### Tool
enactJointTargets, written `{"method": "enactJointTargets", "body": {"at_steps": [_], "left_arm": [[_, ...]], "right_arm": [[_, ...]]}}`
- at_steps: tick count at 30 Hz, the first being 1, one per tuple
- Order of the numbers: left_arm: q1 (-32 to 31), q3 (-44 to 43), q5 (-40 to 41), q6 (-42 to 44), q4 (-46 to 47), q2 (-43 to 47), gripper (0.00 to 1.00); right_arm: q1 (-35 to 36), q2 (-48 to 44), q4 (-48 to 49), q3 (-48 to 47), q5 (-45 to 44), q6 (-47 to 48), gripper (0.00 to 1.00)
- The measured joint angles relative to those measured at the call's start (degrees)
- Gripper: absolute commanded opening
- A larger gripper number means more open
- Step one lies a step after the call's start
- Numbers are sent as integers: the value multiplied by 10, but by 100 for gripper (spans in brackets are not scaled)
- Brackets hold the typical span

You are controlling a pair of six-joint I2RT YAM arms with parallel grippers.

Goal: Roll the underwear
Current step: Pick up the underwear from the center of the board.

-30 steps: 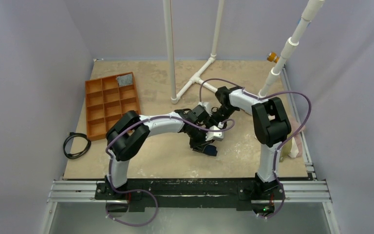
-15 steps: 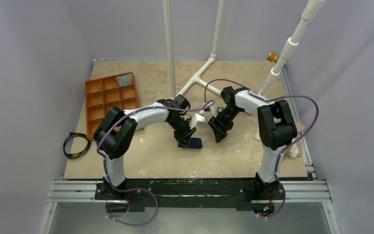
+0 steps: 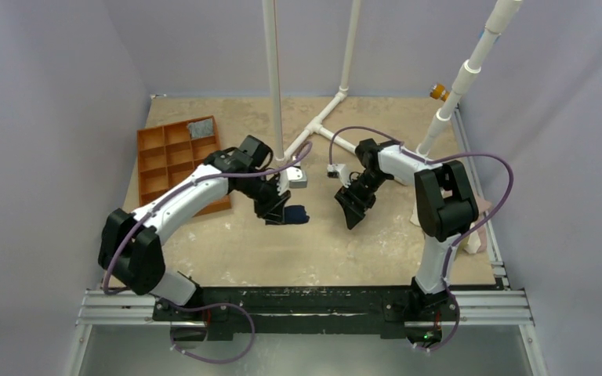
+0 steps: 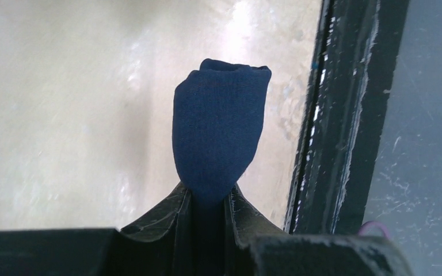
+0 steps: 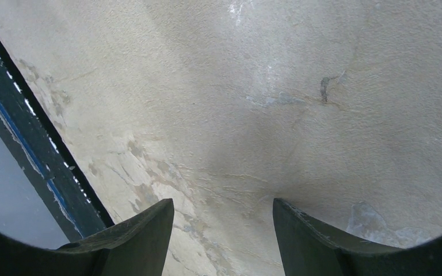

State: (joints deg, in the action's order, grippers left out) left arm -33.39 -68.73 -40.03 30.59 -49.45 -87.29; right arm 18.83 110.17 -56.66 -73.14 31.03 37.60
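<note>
Overhead, scuffed beige table (image 3: pixel 243 251), lavender walls (image 3: pixel 47 94), left gripper (image 3: pixel 279 212) clamping rolled underwear (image 3: pixel 298 214)

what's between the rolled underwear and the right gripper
Nothing but a bare stretch of table separates the underwear from the open right gripper, as the top external view shows.

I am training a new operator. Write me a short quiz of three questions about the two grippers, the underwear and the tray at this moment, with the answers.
1. Multiple choice: which gripper is shut on the underwear? A left, B right, C neither.
2. True or false: the right gripper is open, with only bare table between its fingers.
3. Fill in: in the top view, the orange tray lies on the ___ side of the table.
Key: 1 A, the left gripper. 2 true. 3 left.
</note>
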Motion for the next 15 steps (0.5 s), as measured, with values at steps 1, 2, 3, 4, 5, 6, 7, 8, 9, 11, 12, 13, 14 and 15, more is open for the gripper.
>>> {"method": "enactJointTargets", "body": {"at_steps": [1,2,3,4,5,6,7,8,9,11,12,13,14,15], "left_arm": [[10,3,6,3,-6,11,0],[24,8,14,6,-12,26,0],[41,13,23,11,-19,42,0],[59,19,31,17,-25,57,0],[79,24,39,23,-32,75,0],[96,27,45,29,-38,89,0],[119,31,50,37,-43,105,0],[147,34,56,46,-51,123,0],[169,35,59,52,-58,134,0],[221,36,60,67,-71,153,0],[246,36,59,74,-78,159,0],[271,36,58,81,-84,163,0],[290,37,58,84,-87,165,0],[313,37,57,90,-89,165,0]], "right_arm": [[0,-1,2,0,0,-5,65],[0,-3,6,1,0,-9,65],[1,-8,16,5,0,-13,65],[2,-15,24,9,-1,-18,65],[3,-28,37,17,-1,-24,65],[5,-40,45,23,-1,-29,65],[9,-58,57,31,-2,-35,65],[15,-78,68,39,-3,-41,65],[24,-100,78,46,-7,-45,65],[52,-139,99,57,-20,-51,65],[73,-160,111,63,-30,-52,64],[99,-177,123,67,-40,-53,64],[122,-189,132,70,-49,-53,64],[149,-200,141,71,-61,-53,63]]}}
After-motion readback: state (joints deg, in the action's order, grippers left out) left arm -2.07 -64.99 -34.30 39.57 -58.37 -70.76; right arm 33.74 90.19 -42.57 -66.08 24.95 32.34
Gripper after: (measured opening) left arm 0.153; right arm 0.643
